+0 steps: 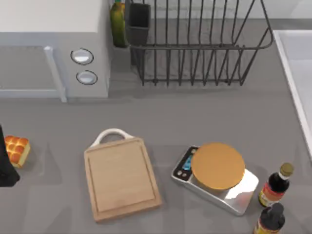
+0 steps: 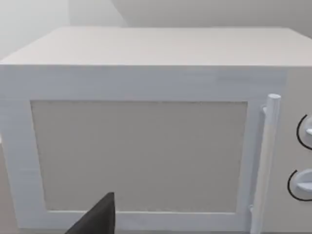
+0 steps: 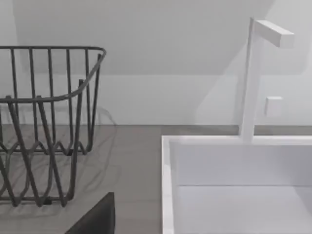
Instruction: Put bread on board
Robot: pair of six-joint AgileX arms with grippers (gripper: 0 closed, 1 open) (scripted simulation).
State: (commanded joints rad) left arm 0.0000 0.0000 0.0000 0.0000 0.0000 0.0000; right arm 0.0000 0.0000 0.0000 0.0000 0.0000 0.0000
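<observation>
The bread (image 1: pixel 17 150), a small golden-orange block of rolls, lies on the grey counter at the far left edge. A dark piece of my left arm (image 1: pixel 5 163) stands right beside it, at the picture's border. The board (image 1: pixel 122 178), light wood with a white loop handle at its far end, lies bare near the front, right of the bread. A dark tip of my left gripper (image 2: pixel 97 218) shows in the left wrist view, facing the microwave door. A dark tip of my right gripper (image 3: pixel 97 217) shows in the right wrist view, between the rack and the sink.
A white microwave (image 1: pixel 48 48) fills the back left, with a green bottle (image 1: pixel 118 24) and a black wire dish rack (image 1: pixel 195 44) beside it. A silver scale (image 1: pixel 217 168) with a round orange top and two dark sauce bottles (image 1: pixel 275 185) stand front right. A white sink (image 1: pixel 297 73) runs along the right.
</observation>
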